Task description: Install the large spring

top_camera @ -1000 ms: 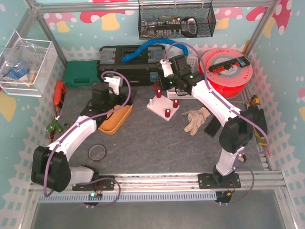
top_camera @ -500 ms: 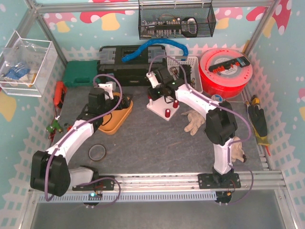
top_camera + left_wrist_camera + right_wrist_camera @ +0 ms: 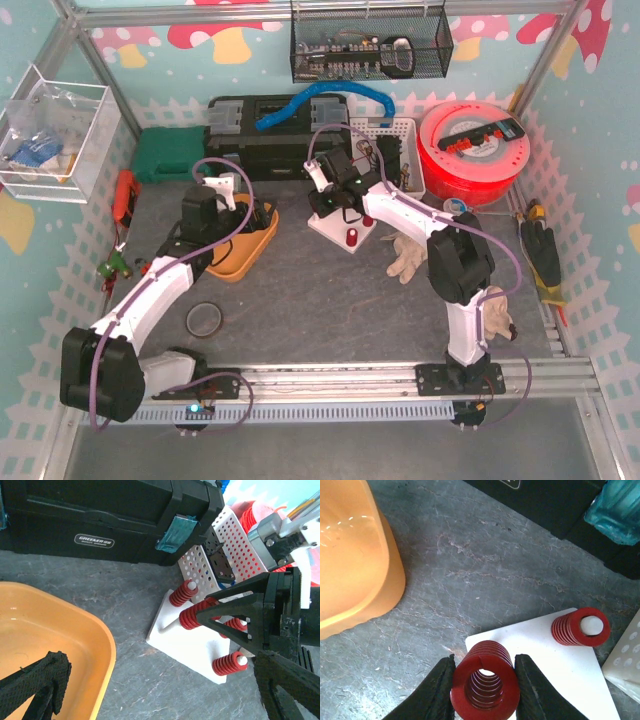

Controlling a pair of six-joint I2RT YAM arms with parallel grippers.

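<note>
Plainly the right gripper (image 3: 484, 682) is clenched on the large spring (image 3: 507, 700), a finger on each flank, the coil's long axis upright and its bore over the corner of the white peg plate (image 3: 555, 675) nearest the orange tray (image 3: 350, 565), toward the back middle of the bench (image 3: 470, 555). The bare peg (image 3: 167, 624) it must drop onto looks to lie just beneath, though whether the coil has caught it I cannot tell; the left gripper (image 3: 252, 216) gapes wide over the tray, farther off. The black toolbox (image 3: 100, 510) behind bears a label that seems to read GREENER.
</note>
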